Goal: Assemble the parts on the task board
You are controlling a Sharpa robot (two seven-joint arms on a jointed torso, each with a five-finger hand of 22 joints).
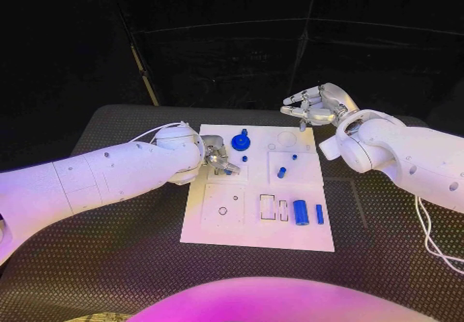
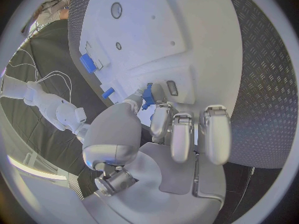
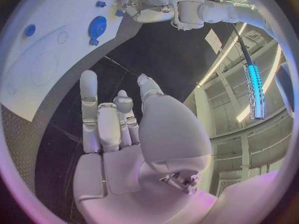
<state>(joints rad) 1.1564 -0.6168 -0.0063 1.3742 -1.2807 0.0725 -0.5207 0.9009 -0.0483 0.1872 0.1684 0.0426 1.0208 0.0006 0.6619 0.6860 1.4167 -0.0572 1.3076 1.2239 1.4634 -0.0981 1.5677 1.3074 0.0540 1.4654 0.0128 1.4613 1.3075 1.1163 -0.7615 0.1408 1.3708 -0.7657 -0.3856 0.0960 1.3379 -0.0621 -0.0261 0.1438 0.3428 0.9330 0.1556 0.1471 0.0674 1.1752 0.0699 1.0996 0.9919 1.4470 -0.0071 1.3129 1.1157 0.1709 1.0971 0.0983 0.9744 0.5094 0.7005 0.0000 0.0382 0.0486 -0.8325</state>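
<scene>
The left hand (image 1: pixel 218 161) pinches a small blue plastic part (image 2: pixel 147 96) on the white task board (image 1: pixel 253 231); the right hand (image 1: pixel 315 106) (fingers spread, holding nothing) hovers beyond the board's far edge.

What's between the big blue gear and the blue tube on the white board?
In the head view, a small blue peg stands between the gear and the tube.

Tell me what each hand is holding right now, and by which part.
The left hand pinches a small blue part at its fingertips over the task board; which end, I cannot tell. The right hand holds nothing.
</scene>
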